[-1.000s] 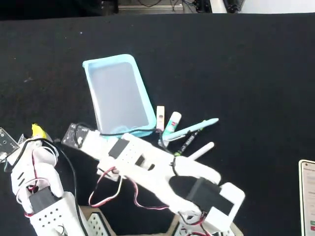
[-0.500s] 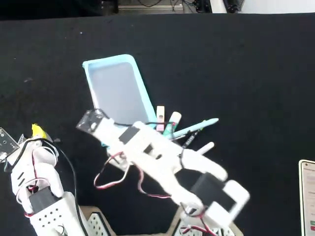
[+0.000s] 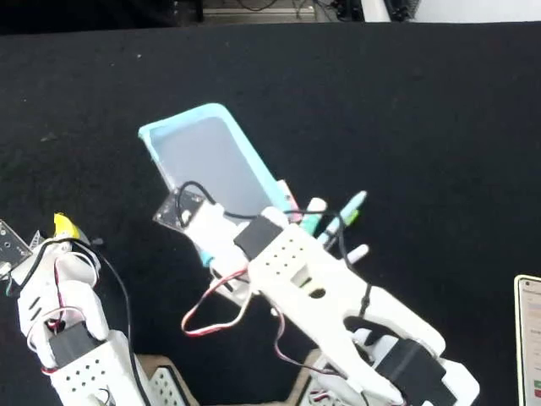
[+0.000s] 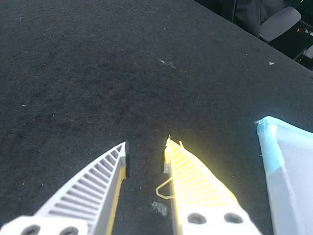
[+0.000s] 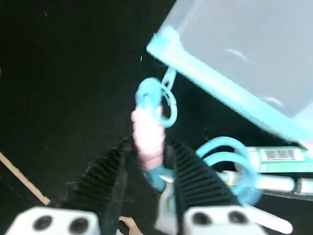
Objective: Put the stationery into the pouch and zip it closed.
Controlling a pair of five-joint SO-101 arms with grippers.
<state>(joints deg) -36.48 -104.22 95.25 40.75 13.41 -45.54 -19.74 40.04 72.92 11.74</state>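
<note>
**While the right hand (image 5: 146, 147) pinches a tag, the left hand (image 4: 145, 159) waits open**

Left of the black tabletop's (image 3: 439, 110) middle lies the pale blue mesh-fronted pouch (image 3: 203, 156). The right hand grips the soft pink tag (image 5: 146, 134) ringed to its corner. Assorted pens (image 3: 334, 222) lie just beside the pouch. The left hand hovers near the front left corner, fingers apart.

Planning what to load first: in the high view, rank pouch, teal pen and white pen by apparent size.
1. pouch, clearly largest.
2. teal pen, its showing part.
3. white pen, only a tip.
The right arm covers the rest of both pens, so true sizes are unsure.
</note>
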